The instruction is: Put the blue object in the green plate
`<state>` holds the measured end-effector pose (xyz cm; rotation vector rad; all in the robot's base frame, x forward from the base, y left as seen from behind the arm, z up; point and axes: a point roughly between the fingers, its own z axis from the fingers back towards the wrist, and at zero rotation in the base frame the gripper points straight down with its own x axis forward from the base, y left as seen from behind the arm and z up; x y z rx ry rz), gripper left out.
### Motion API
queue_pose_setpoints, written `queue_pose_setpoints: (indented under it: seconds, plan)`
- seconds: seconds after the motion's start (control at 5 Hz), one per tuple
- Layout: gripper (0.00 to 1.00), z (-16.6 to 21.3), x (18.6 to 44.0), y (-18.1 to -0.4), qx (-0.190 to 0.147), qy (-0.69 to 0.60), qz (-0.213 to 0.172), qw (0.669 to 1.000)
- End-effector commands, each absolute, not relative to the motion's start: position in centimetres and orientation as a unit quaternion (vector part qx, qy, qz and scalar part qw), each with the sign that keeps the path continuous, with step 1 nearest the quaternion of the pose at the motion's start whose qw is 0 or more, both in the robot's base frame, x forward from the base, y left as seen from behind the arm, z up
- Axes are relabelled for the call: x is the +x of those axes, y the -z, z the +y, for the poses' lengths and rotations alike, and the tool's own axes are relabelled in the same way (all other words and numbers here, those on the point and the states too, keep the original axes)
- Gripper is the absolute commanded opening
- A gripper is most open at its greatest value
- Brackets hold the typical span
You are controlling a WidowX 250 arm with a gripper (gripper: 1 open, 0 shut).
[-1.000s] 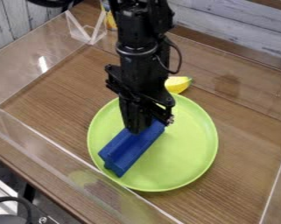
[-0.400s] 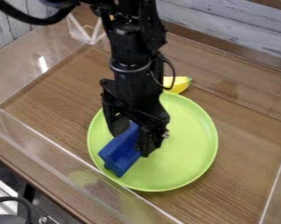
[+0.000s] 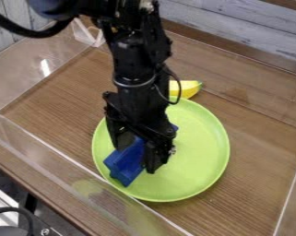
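Plate [image 3: 199, 171]: plain lime green, no pattern. Block [image 3: 124, 164] in plate's nine o'clock part: dark blue, one solid colour where visible. Robot arm [image 3: 133, 60], from twelve o'clock down to centre: black. Small piece [image 3: 184, 88] at one o'clock: bright yellow. Tabletop [image 3: 254, 124], toward three o'clock: brown, fine wood-grain streaks. Boards [image 3: 242, 32] at one o'clock: pale whitish grey, streaked grain. Cable [image 3: 15, 212] at eight o'clock: black.
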<state>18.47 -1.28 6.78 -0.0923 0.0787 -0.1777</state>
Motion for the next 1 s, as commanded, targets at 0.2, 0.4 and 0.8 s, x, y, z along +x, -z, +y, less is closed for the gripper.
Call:
queue_pose_setpoints:
  seconds: [0.2,0.4,0.8]
  plan:
    - [1.0,-1.3,18.4,-6.6,-0.051,0.086,0.016,0.995]
    - [1.0,-1.3,18.2,-6.2,-0.055,0.085,0.014,0.995]
    - [1.0,-1.5,17.9,-5.8,-0.061,0.086,0.011,0.994]
